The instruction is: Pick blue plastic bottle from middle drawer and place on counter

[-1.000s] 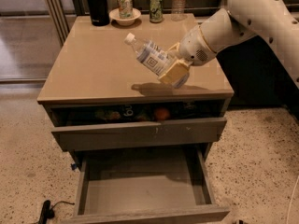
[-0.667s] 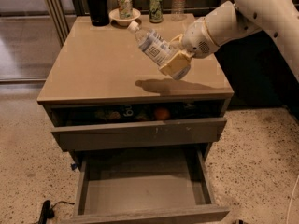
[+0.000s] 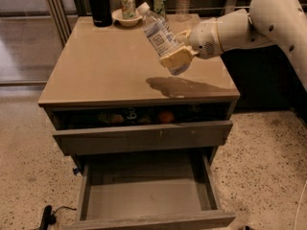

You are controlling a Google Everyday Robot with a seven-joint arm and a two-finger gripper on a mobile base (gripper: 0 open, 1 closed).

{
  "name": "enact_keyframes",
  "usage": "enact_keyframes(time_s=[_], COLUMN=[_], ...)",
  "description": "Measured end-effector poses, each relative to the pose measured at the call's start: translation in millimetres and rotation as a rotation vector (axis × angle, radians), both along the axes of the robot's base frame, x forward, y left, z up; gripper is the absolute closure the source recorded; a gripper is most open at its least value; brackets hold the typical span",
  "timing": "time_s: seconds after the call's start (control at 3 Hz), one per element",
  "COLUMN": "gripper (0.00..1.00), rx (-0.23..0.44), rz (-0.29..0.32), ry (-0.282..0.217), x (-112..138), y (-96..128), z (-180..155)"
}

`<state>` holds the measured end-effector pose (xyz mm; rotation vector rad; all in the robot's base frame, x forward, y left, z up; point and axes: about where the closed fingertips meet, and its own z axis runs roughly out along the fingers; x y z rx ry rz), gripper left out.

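My gripper (image 3: 176,51) is shut on the blue plastic bottle (image 3: 159,35), a small clear bottle with a white cap and a pale label. It holds the bottle tilted, cap up and to the left, in the air above the right part of the beige counter (image 3: 105,66). The bottle's shadow falls on the counter below it. The middle drawer (image 3: 144,190) is pulled wide open low in the view, and its grey floor is bare.
A tall black flask (image 3: 98,4), a small bowl (image 3: 126,18) with a can in it, a second can (image 3: 159,3) and another clear bottle (image 3: 183,1) stand along the counter's far edge. The upper drawer (image 3: 144,121) is slightly open, with fruit inside.
The gripper has carried the bottle higher and further back over the counter. The bottle's tilt is steeper, cap more upward.
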<state>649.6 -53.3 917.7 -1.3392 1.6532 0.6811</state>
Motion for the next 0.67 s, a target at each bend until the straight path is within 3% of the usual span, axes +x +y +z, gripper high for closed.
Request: enact_keyframes(time_s=[0.67], gripper=[1.00], rx=[0.277], rz=[-0.031], ry=[-0.093], x=[5.5], y=[11.5], z=[3.3])
